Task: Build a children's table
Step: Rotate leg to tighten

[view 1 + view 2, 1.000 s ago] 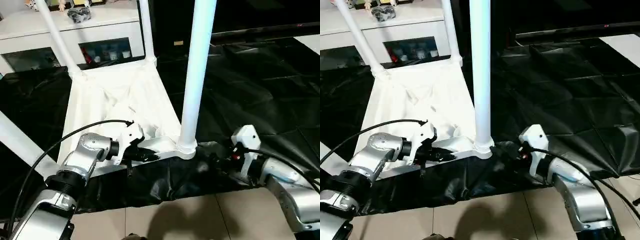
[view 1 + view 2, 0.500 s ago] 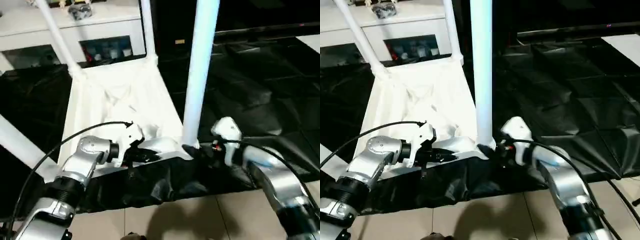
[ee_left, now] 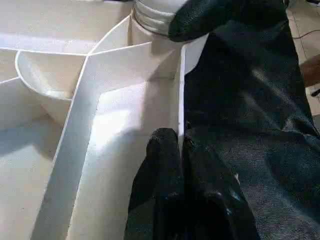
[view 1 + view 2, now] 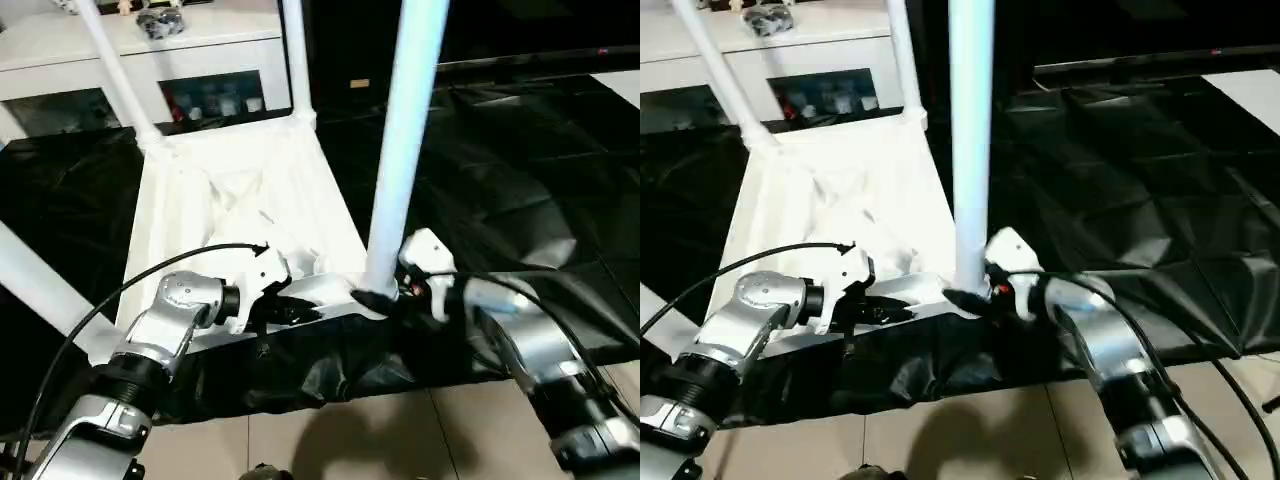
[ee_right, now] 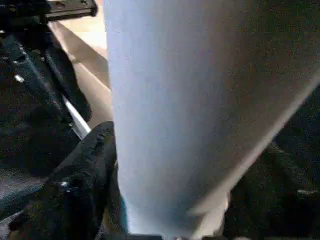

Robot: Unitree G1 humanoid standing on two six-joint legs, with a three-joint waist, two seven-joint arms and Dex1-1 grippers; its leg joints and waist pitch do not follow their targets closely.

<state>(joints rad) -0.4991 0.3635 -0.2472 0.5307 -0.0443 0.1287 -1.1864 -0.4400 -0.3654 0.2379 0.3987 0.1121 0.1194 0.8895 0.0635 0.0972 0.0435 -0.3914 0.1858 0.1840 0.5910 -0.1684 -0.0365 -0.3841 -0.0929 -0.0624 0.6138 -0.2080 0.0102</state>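
Black fingers pinching tabletop rim.

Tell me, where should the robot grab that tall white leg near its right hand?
Probably low on the leg, just above its flared foot in the corner socket, coming in level from the right side. It's a round, upright tube, so two fingers can straddle it there, where the right gripper sits.

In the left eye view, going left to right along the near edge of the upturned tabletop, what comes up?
Left claw shut on the tabletop's near rim → upright near-right leg in its corner socket → right claw at that leg's base.
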